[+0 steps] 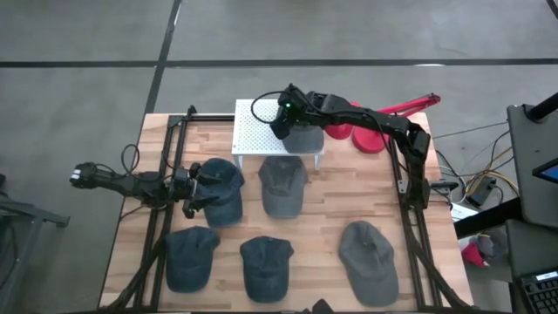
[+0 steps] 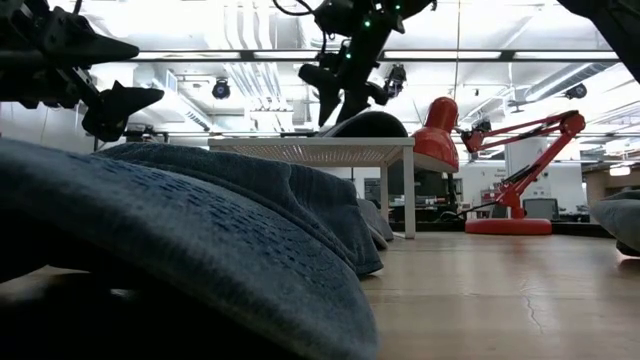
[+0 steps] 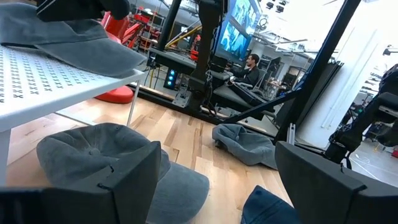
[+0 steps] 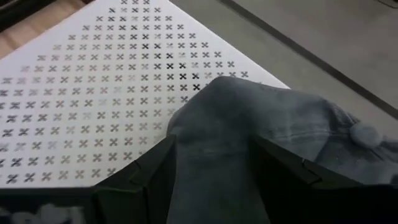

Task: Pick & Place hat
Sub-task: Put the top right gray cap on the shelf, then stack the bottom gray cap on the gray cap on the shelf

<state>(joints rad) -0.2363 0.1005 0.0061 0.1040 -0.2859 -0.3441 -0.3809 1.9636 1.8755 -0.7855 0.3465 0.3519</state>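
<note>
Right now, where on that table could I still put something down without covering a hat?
The white rack's left part is bare; the right gripper is part open over a grey hat on its right part. Bare wood also lies between the middle grey hat and the right arm's base. The front row of three hats is crowded, and so is the left gripper's blue hat.

No readable text, labels, brands or numbers in any view. The monitors (image 3: 239, 34) in the room behind show blue content (too small to read). The caps and the white perforated shelf (image 4: 93, 93) carry no markings, only cross-shaped holes.
</note>
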